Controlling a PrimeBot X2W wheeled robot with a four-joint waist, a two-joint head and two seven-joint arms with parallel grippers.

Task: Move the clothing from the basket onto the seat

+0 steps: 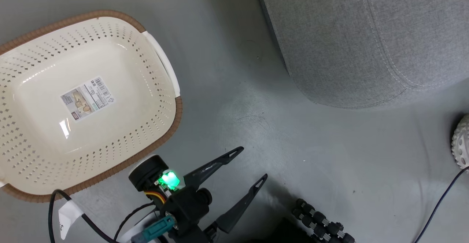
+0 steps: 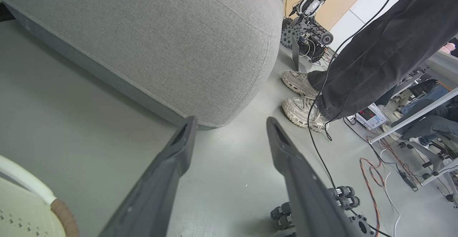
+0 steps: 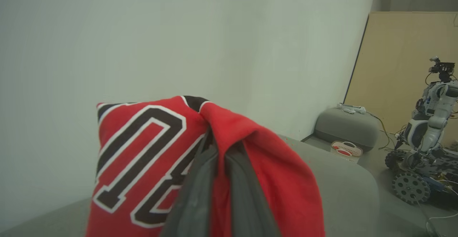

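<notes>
Clothing [image 3: 143, 151], red with black white-edged numerals, hangs pinched in the right tool [image 3: 220, 151], whose fingers are pressed together on the fabric above the grey seat [image 3: 343, 190]. In the head view the basket [image 1: 178, 111] sits bare at 9 o'clock and the seat at 1 o'clock. The left tool [image 1: 252, 163] is spread, holding nothing, at 6 o'clock. The step in hand appears to be the set-down. The next move calls for lowering the right tool until the clothing rests on the seat, then parting its fingers.
</notes>
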